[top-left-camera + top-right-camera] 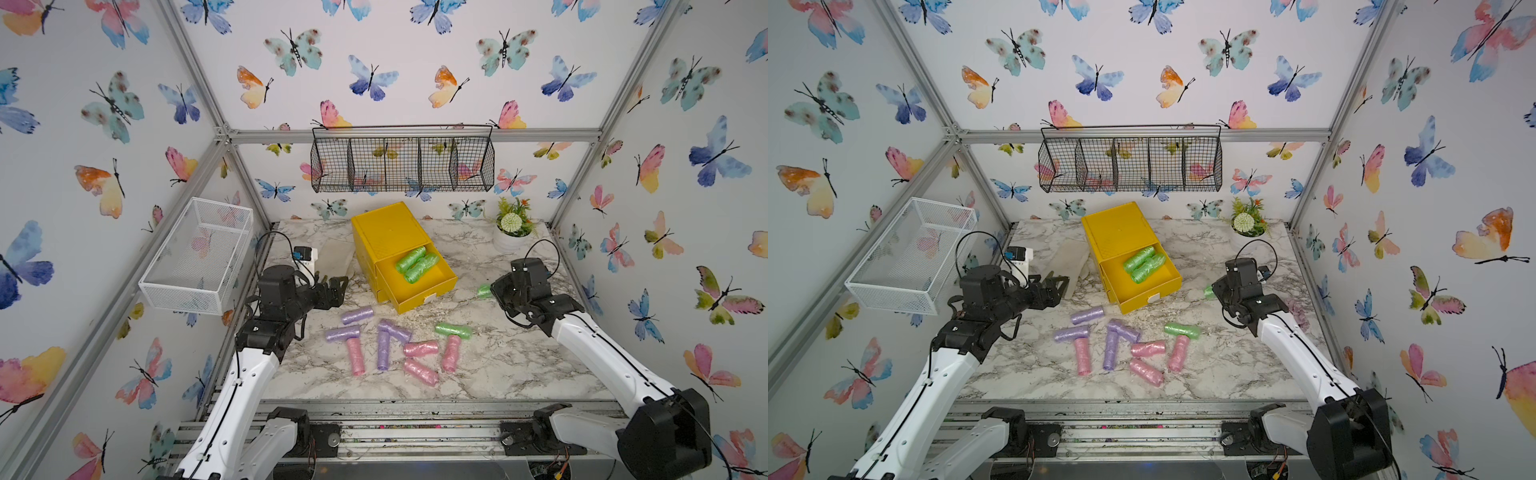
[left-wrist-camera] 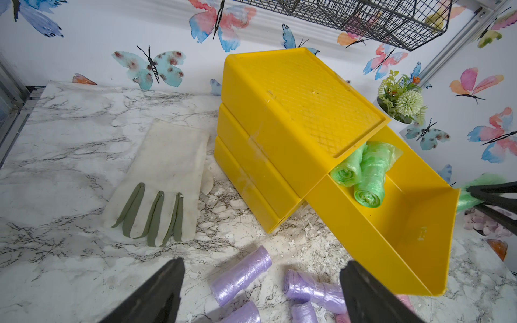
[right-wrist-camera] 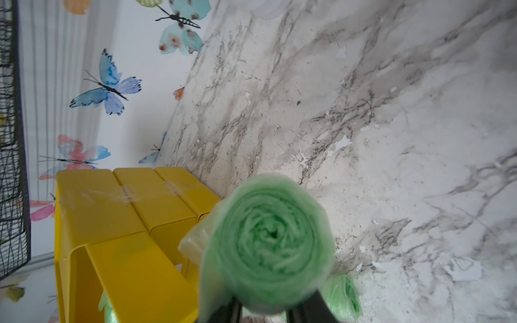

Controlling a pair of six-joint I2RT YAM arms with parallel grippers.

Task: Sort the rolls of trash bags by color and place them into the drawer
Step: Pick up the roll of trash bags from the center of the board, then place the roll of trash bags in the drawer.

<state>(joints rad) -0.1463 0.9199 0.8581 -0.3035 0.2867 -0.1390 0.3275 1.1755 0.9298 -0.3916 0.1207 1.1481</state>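
Marble table (image 1: 498, 365), butterfly walls (image 1: 415, 62). R pincer (image 3: 263, 310) clenched on green roll (image 3: 268, 240) beside open yellow drawer (image 1: 424, 300) holding green rolls (image 1: 417, 264); L pincer (image 2: 264, 261) spread, empty; pink rolls (image 1: 356, 356) & purple rolls (image 1: 356, 315) lay on table.

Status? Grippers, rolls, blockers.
Left gripper open, empty. Right gripper shut on green roll, beside open drawer. Other rolls loose on table. Drawer path unobstructed.

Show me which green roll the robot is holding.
The green roll pinched in the right gripper, beside the yellow drawer. The other green rolls lie loose: some in the drawer, one on the table near the pink rolls.
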